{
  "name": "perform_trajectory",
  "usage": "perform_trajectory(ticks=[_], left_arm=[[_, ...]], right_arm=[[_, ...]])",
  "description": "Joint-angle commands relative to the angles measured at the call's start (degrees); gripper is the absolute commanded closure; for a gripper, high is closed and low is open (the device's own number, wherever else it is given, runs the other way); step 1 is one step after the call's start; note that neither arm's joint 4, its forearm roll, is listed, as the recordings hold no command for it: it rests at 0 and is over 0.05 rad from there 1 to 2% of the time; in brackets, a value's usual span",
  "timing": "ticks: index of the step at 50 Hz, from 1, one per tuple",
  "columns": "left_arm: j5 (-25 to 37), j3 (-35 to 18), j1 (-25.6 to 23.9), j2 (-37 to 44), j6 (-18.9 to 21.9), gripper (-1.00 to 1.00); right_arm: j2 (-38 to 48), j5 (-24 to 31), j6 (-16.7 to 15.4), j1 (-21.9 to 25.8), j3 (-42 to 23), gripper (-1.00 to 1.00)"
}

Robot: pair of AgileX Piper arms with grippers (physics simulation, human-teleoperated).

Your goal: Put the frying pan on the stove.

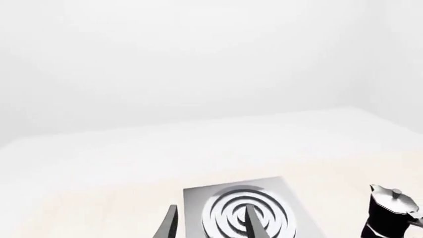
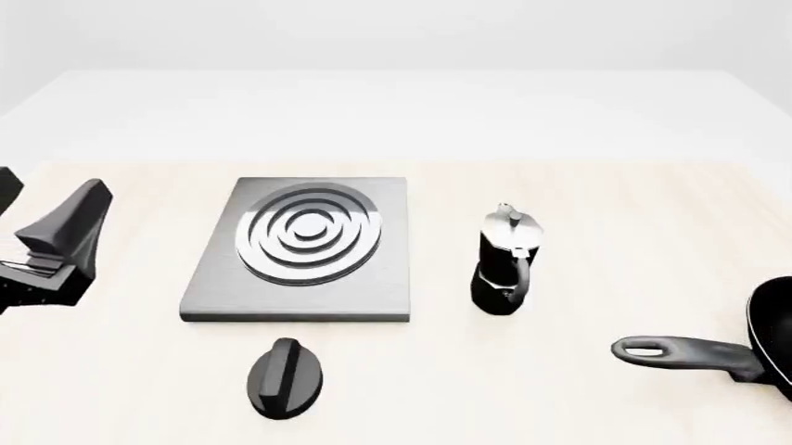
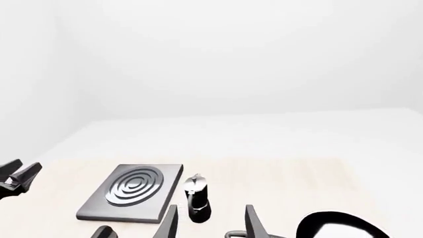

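Note:
The frying pan (image 2: 773,341) lies at the table's right edge, cut off by the front view, its long handle (image 2: 687,353) pointing left. The right wrist view shows its glossy inside (image 3: 340,227). The stove (image 2: 303,246) rests left of centre, rings up, with nothing on it. My left gripper (image 2: 44,204) hovers open at the far left, well left of the stove (image 1: 244,210); the left wrist view shows its fingers (image 1: 254,223) apart and empty. My right gripper (image 3: 211,207) is open and empty, above and short of the pan, outside the front view.
A black-and-silver moka pot (image 2: 505,260) stands upright between the stove and the pan. A black oval knob (image 2: 287,375) lies just in front of the stove's near edge. The light wooden table (image 2: 594,204) ends at a white floor beyond.

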Motion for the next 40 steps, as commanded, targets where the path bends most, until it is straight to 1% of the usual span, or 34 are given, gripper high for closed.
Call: perform_trajectory(ticks=[1,10,14,16,17,21,29,40], left_arm=[[-5.5,-3.7,-4.0,9.3,1.2,-1.00],[-8.0,-5.8,-7.3,14.1,3.0,-1.00],[-9.0,-8.8,-10.2,18.1,4.7,-1.00],[-9.1,-9.1,-10.5,18.4,4.8,-1.00],[-9.5,-10.2,-11.9,20.0,5.0,-1.00],[-10.8,-11.2,-13.9,22.6,5.8,-1.00],[-11.6,-14.5,-15.8,26.2,6.1,-1.00],[-12.4,-17.8,-17.4,30.5,6.1,-1.00]], right_arm=[[0.0,0.0,0.2,0.0,0.1,-1.00],[0.0,0.0,0.3,-0.1,0.1,-1.00],[0.0,0.0,0.1,-0.1,0.1,-1.00],[0.0,0.0,0.1,-0.1,0.1,-1.00],[0.0,0.0,0.0,-0.1,0.1,-1.00],[0.0,0.0,-0.1,-0.1,0.1,-1.00],[0.0,0.0,-0.1,0.1,0.0,-1.00],[0.0,0.0,-0.3,0.1,0.1,-1.00]])
